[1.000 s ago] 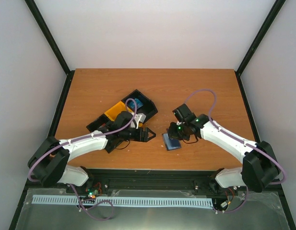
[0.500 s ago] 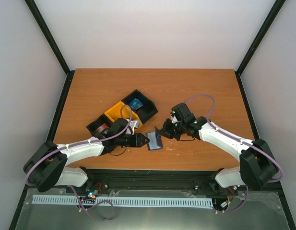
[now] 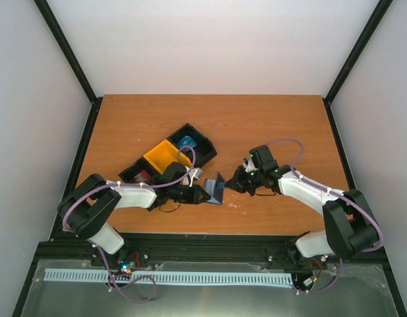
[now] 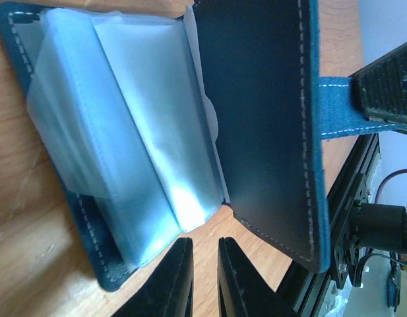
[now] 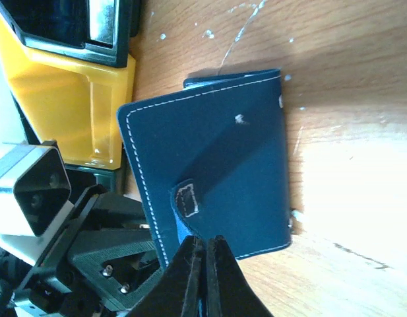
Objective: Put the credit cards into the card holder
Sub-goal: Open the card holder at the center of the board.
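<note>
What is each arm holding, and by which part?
Right tool pinches the wallet by its snap tab; left tool holds nothing.

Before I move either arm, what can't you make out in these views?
Credit cards: none identifiable. In the top view the left arm covers part of the near black bin, and its contents are too small to read.
Card holder: in the left wrist view, cloudy sleeves and glare hide whether any pocket is filled.
Snap tab: in the right wrist view its end is buried in the shut right end effector.
</note>
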You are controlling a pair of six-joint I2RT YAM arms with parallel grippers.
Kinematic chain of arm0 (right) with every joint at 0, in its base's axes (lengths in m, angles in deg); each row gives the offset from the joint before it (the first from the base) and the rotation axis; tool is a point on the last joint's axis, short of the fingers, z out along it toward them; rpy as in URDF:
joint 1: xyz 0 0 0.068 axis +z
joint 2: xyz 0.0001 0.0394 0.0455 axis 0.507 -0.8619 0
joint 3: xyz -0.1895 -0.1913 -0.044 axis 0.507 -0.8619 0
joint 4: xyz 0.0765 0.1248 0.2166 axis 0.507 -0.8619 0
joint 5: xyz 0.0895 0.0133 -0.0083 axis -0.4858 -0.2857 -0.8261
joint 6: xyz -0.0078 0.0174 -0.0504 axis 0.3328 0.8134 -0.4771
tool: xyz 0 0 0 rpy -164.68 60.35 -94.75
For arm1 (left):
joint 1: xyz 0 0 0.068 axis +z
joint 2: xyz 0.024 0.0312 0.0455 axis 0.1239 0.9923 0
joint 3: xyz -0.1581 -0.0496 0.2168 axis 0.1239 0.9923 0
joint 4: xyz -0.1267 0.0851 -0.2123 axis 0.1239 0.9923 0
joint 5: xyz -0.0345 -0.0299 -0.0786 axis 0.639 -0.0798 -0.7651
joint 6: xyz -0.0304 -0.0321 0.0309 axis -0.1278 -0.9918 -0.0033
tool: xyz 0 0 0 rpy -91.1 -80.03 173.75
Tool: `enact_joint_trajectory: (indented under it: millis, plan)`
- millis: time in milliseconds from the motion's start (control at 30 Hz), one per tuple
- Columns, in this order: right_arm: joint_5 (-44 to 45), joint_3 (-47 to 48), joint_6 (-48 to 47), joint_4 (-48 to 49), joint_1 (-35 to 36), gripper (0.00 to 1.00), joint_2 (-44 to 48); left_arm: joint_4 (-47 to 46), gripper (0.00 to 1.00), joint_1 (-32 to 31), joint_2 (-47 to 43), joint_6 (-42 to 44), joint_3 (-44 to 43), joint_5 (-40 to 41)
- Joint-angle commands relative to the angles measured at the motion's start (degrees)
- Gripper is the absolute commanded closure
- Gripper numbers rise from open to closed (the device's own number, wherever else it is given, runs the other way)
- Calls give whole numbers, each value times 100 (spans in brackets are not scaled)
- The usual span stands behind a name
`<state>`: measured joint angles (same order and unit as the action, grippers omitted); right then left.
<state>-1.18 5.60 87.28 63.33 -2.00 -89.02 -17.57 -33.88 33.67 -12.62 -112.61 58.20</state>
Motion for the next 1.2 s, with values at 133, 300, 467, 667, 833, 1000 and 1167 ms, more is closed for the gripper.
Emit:
enact_joint_trajectory:
  millis: [133, 300, 467, 667, 833, 1000, 1167]
  plan:
    - [-185, -36, -1274, -587, -453, 97, 53, -93, 87, -18, 438, 244, -530, -36]
    - [381, 100, -1981, -1216, -505, 97, -2, 444, 87, -22, 773, 310, -814, 336]
    - [1368, 294, -2437, -1748, -502, 96, -34, 698, 87, -31, 988, 383, -1046, 478]
    - [2321, 490, -2685, -1907, -500, 95, -322, 1014, 87, -57, 1096, 544, -1231, 574]
    - [2931, 671, -2829, -1819, -501, 95, -788, 1278, 87, -67, 1137, 705, -1389, 545]
    - [3176, 920, -2925, -1812, -485, 91, -1092, 1333, 86, -61, 1229, 794, -1502, 385]
    - [3160, 1267, -3013, -2237, -476, 74, -847, 1410, 84, -65, 1229, 935, -1653, 283]
